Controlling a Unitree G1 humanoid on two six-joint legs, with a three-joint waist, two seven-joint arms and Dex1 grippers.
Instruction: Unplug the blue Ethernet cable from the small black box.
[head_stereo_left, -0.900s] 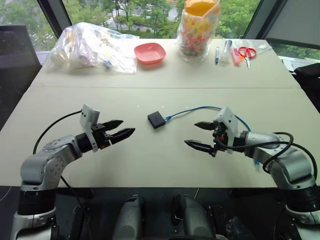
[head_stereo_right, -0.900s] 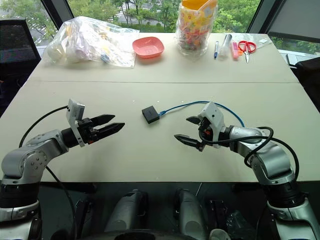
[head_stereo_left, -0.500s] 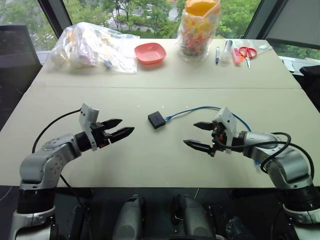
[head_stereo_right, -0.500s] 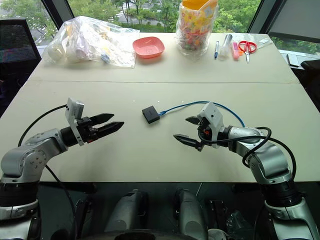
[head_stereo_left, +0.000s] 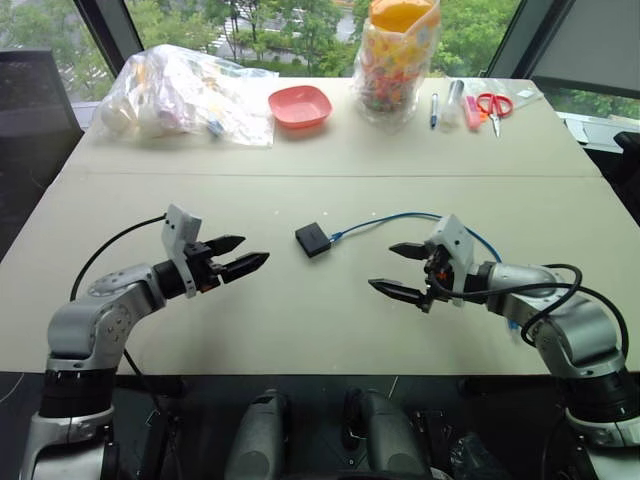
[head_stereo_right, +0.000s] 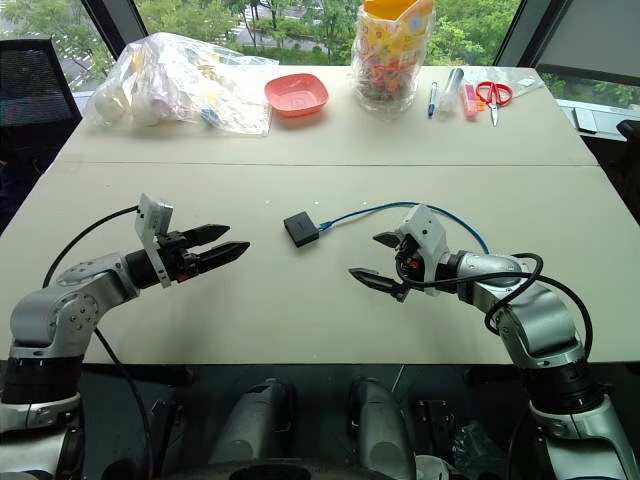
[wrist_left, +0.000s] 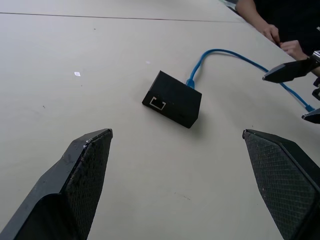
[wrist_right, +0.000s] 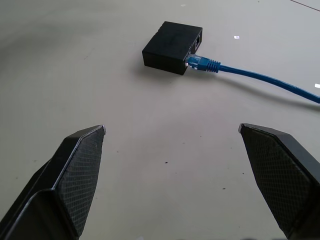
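Blue Ethernet cable is plugged into the small black box mid-table, so nothing is undone yet. The left gripper and right gripper flank it, jaws spread wide and empty, both well apart from it.

A beige table filled the scene. Along its far edge lay a clear plastic bag of items, a pink bowl, a tall jar of colourful bits, a pen and red scissors.
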